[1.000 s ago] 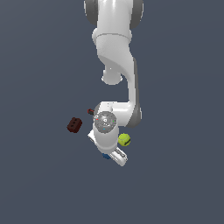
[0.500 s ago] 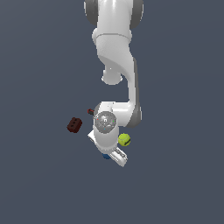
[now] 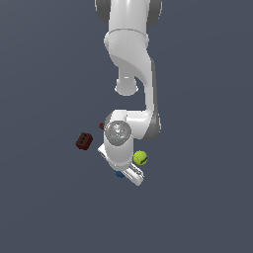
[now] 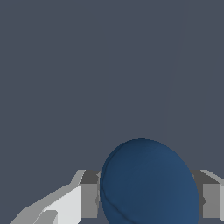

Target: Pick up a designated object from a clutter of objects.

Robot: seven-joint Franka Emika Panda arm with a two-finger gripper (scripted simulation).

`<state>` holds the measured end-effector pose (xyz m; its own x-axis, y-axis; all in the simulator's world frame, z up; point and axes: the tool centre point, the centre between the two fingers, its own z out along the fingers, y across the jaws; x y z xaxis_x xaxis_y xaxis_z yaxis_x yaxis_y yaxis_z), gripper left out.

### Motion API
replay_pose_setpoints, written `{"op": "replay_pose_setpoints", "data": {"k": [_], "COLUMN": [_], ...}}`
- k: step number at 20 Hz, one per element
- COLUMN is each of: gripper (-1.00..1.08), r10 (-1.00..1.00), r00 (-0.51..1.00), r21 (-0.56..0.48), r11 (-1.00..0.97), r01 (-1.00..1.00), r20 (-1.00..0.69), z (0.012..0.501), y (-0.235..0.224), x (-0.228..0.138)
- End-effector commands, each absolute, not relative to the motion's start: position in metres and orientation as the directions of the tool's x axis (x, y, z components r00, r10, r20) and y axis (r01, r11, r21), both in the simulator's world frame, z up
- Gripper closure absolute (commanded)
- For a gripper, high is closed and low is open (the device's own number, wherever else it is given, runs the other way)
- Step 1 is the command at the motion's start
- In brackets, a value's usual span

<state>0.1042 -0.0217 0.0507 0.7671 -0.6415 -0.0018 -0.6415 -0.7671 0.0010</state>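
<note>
The designated object, a plain dark-blue ball (image 4: 148, 183), fills the space between my gripper (image 4: 149, 200) fingers in the wrist view, and both grey pads (image 4: 89, 200) touch its sides. In the exterior view only a sliver of the blue ball (image 3: 119, 174) shows under the white hand, where the gripper (image 3: 123, 172) points down at the floor. The rest of the clutter of objects lies around it: a yellow-green tennis ball (image 3: 140, 157) just to the exterior view's right of the hand and a dark red block (image 3: 84, 141) to its left.
A small dark red item (image 3: 101, 125) peeks out beside the wrist, mostly hidden by the arm. The white arm (image 3: 129, 59) rises above the hand. The floor is a flat dark grey surface (image 3: 197, 197).
</note>
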Motion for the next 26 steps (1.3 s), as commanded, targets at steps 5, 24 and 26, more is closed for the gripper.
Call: {"op": "replay_pose_setpoints", "data": {"k": [5, 24, 26], "gripper": [1.08, 1.08, 1.08], "r10": [-0.642, -0.643, -0.643], "r00": [0.767, 0.766, 0.766], "r21": [-0.001, 0.000, 0.000], "r11": [-0.767, -0.766, -0.766], "r01": [-0.642, -0.643, -0.643], "r20": [-0.001, 0.000, 0.000], "z": [0.095, 0.314, 0.334], "y": [-0.025, -0.045, -0.047], "x": [0.099, 0.071, 0.069]}}
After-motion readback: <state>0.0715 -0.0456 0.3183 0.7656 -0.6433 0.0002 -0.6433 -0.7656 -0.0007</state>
